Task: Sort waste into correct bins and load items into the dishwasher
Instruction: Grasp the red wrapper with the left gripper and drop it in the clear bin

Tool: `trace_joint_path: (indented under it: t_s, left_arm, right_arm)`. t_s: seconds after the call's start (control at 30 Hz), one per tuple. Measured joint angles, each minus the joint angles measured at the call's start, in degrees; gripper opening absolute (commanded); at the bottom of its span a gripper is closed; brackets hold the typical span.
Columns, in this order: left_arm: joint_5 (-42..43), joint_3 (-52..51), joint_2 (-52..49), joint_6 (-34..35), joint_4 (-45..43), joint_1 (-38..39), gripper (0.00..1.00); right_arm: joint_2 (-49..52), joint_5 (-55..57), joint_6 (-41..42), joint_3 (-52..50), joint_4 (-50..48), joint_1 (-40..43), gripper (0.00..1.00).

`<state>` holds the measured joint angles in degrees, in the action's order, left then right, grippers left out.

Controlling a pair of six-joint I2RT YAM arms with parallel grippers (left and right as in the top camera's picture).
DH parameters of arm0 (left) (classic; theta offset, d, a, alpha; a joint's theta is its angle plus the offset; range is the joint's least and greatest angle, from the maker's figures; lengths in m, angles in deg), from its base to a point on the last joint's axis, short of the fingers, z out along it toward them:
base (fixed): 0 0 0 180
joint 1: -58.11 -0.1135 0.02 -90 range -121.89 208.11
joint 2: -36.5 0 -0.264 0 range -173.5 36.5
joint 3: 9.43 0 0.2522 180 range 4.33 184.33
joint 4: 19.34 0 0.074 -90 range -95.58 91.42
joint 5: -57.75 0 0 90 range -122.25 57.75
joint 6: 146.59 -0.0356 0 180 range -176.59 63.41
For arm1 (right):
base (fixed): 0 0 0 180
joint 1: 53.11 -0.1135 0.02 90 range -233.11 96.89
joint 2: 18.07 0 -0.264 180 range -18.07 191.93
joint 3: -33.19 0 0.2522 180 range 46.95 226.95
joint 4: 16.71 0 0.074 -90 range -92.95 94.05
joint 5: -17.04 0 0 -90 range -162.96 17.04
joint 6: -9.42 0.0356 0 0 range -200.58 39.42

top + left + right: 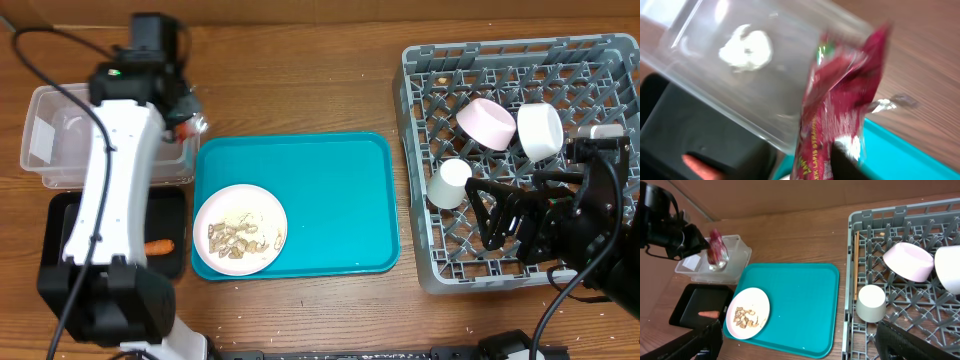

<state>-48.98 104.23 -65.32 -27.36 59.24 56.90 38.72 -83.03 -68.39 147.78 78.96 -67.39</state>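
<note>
My left gripper (186, 122) is opening and letting go of a red snack wrapper (845, 105) over the right edge of the clear plastic bin (60, 140); the wrapper also shows in the right wrist view (716, 245). A crumpled white tissue (746, 48) lies in that bin. A black bin (120, 215) in front of it holds an orange scrap (158, 246). A white plate with food scraps (240, 230) sits on the teal tray (320, 180). My right gripper (500, 215) is open and empty above the grey dish rack (520, 60).
The rack holds a pink bowl (487, 123), a white bowl (540, 130), an upturned pale cup (450, 183) and a wooden stick (856, 265). Bare wood lies behind the tray and between tray and rack.
</note>
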Motion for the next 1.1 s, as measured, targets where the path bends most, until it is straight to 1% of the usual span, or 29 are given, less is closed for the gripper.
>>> trace_joint_path:
  t_s: [0.13,0.23,0.3,0.43,0.5,0.6,0.67,0.73,0.87,0.9,0.97,1.1]
  left_arm:
    - [1.84,-0.35,-3.63,-0.98,1.01,-4.96,0.61]
    - [3.98,0.15,-3.5,-1.86,4.61,-5.46,0.61]
    - [5.25,1.09,-2.51,-2.49,7.32,-4.48,0.59]
    - [6.1,2.05,2.4,-3.08,12.66,1.51,0.59]
    - [5.6,2.91,5.09,-2.95,15.82,7.43,0.56]
    - [5.33,3.06,7.21,-2.16,18.88,16.74,0.48]
    - [4.9,1.07,7.56,-1.11,18.18,22.21,0.42]
    - [3.8,-3.72,7.56,0.9,16.46,26.88,0.38]
    - [1.68,-17.25,6.99,6.05,9.09,33.75,0.39]
    - [1.4,-20.52,6.8,7.34,6.93,35.01,0.39]
    - [1.09,-26.53,6.47,9.77,2.54,36.85,0.35]
    - [1.07,-35.43,6.32,12.39,-6.43,37.62,0.32]
  right_arm:
    - [0.0,0.0,0.0,0.0,0.0,0.0,1.0]
    - [0.0,0.0,0.0,0.0,0.02,0.0,1.0]
    - [0.0,-0.02,0.0,0.0,0.0,0.0,1.0]
    - [0.0,0.0,-0.02,-0.02,0.0,-0.02,1.0]
    - [0.0,0.0,0.0,0.0,0.0,0.0,1.0]
    - [0.0,0.0,0.0,-0.02,0.0,0.0,1.0]
    - [0.0,-0.04,0.0,0.0,0.0,0.0,1.0]
    - [0.0,-0.02,0.0,0.0,-0.02,0.0,1.0]
    - [0.0,-0.02,-0.02,-0.02,-0.04,0.0,1.0]
    - [0.0,-0.02,0.0,-0.02,0.02,0.0,1.0]
    - [0.0,-0.02,-0.02,-0.02,0.04,0.0,1.0]
    - [0.0,0.0,-0.02,0.0,0.02,0.0,1.0]
